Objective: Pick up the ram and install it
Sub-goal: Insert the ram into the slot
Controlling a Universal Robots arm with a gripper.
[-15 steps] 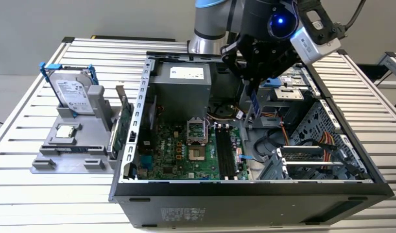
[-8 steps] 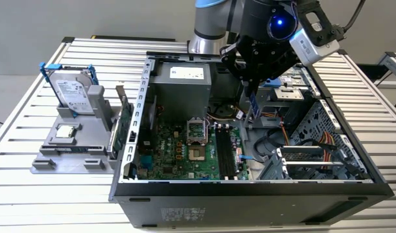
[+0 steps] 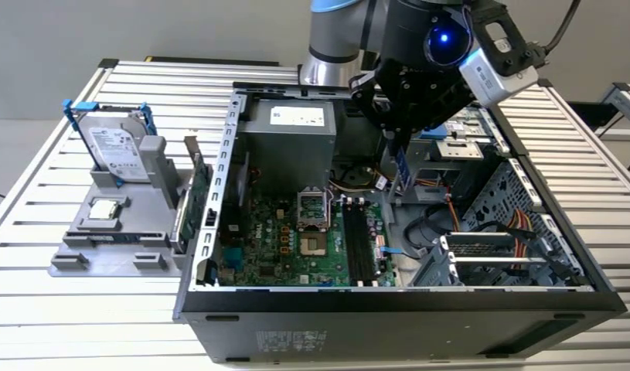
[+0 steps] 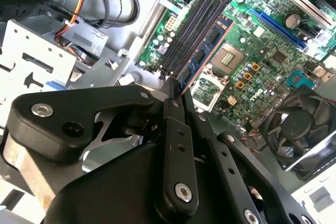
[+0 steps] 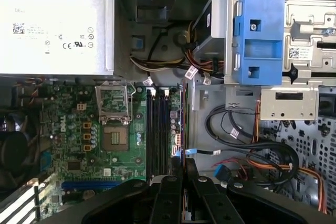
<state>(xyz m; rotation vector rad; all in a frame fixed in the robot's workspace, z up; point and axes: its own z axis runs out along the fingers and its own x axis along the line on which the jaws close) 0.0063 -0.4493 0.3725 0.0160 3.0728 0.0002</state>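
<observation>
My gripper [image 3: 396, 141] hangs over the open computer case [image 3: 232, 193], shut on the ram [image 3: 401, 168], a thin dark stick with small chips that points down from the fingers. In the second wrist view the ram [image 4: 206, 52] juts out from the gripper [image 4: 172, 85] toward the black memory slots [image 4: 193, 27]. The first wrist view shows the ram [image 5: 182, 121] edge-on, just beside the memory slots [image 5: 157, 129] on the green motherboard [image 5: 79, 129]. The stick is still above the board, not touching a slot.
The power supply [image 3: 289, 139] fills the case's back corner, with the processor socket [image 3: 312, 224] below it. Cables [image 5: 247, 145] and a blue drive caddy [image 5: 257, 40] lie beside the slots. Outside the case, a grey holder [image 3: 77, 263] carries a hard drive [image 3: 117, 147] and a processor chip [image 3: 105, 209].
</observation>
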